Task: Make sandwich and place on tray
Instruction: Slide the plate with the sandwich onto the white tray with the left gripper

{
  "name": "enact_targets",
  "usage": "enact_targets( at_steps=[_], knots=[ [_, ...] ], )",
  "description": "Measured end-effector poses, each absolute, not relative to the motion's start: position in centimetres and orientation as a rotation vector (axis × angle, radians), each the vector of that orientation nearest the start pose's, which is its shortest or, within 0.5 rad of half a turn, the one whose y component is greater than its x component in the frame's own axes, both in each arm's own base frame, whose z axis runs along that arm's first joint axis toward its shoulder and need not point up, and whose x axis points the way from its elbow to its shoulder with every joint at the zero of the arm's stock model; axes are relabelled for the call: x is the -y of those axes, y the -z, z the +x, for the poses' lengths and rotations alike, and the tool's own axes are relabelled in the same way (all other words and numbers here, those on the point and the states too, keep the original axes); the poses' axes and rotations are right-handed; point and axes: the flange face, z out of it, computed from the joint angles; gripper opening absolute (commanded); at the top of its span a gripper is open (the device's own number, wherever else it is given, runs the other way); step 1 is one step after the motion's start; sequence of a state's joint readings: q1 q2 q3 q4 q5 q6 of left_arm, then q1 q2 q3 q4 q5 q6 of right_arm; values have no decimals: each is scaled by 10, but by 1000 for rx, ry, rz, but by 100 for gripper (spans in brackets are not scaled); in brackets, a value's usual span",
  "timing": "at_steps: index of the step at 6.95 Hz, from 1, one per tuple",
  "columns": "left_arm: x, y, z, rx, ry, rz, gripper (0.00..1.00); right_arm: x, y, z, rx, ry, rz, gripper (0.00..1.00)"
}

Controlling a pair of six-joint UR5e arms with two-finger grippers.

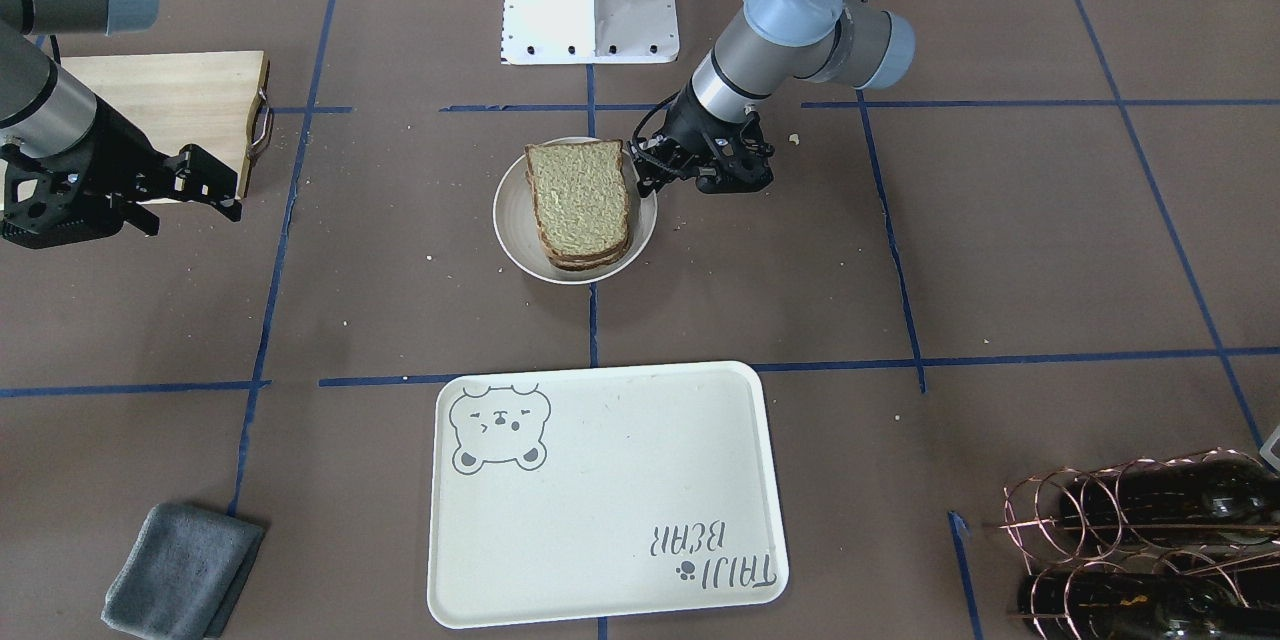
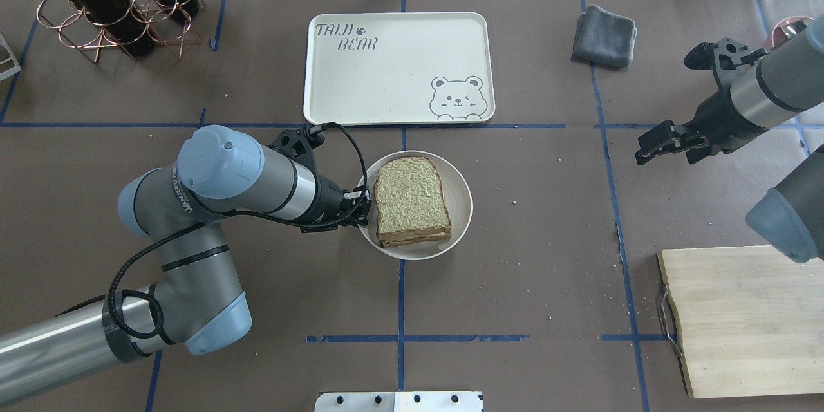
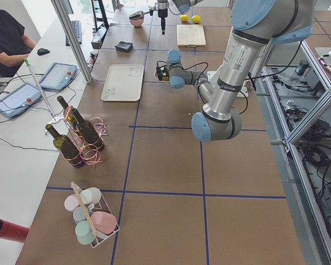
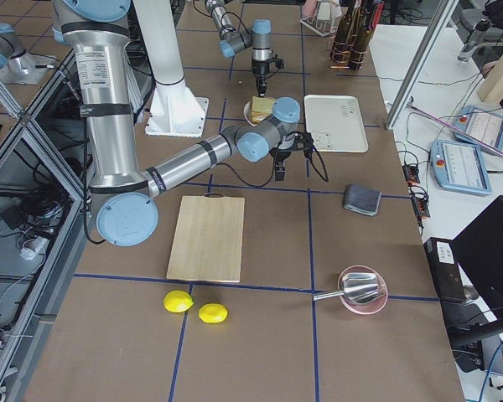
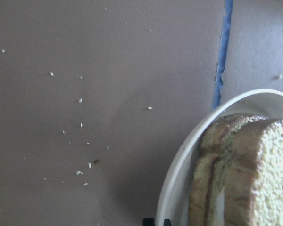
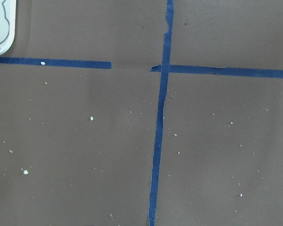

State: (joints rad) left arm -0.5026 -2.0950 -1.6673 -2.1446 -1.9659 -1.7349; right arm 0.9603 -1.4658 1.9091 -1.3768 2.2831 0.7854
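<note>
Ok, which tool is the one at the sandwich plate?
The left tool, right at the rim of the plate beside the sandwich. The right tool hangs well apart, nearer the cutting board.

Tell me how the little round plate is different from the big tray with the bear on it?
The plate is round and small; the tray is a much bigger rectangle with rounded corners. The plate is plain, while the tray has a grey bear face and lettering. The sandwich sits on the plate, not on the tray. Both are whitish, but only the tray lies flat on the table.
</note>
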Motion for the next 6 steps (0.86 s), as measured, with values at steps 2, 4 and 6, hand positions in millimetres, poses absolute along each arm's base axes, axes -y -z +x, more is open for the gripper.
enact_targets(
  at_steps=[2, 4, 6],
  knots=[
    [433, -234, 515, -1230, 560, -207, 0, 468, -418, -244, 916, 64, 25, 100],
    [502, -222, 530, -1198, 757, -232, 0, 468, -418, -244, 915, 64, 28, 100],
    [567, -225, 542, -1151, 905, -201, 0, 468, -419, -243, 912, 61, 31, 100]
  ],
)
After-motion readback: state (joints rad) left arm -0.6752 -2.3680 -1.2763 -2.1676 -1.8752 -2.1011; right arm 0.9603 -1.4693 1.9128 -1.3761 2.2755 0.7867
